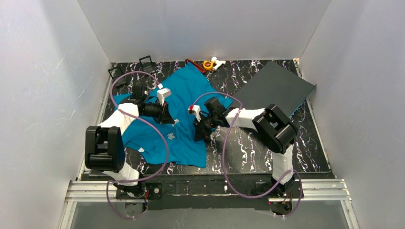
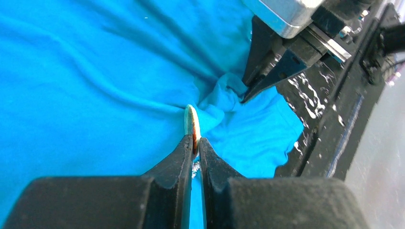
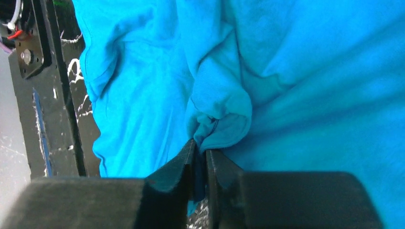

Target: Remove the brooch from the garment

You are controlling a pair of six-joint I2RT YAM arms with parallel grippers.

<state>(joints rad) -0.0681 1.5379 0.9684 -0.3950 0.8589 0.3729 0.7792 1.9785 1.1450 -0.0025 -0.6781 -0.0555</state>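
Shirt [image 1: 191, 86] lies rumpled on the marbled table [image 1: 248, 143], running from near left to far centre.

Left gripper [image 2: 195, 140]: jaws nearly closed, pinching the brooch [image 2: 192, 125]. This is a thin pale disc seen edge-on, held above the cloth.

Right gripper [image 3: 199, 152]: jaws narrow, at a bunched fold of shirt just right of the brooch. The two grippers are near each other over the shirt's near-centre part, tips apart.

Far right: dark grey board [image 1: 277, 86], tilted.

Far edge: small orange-and-white item [image 1: 208, 64]; black frames [image 1: 145, 62] far left.
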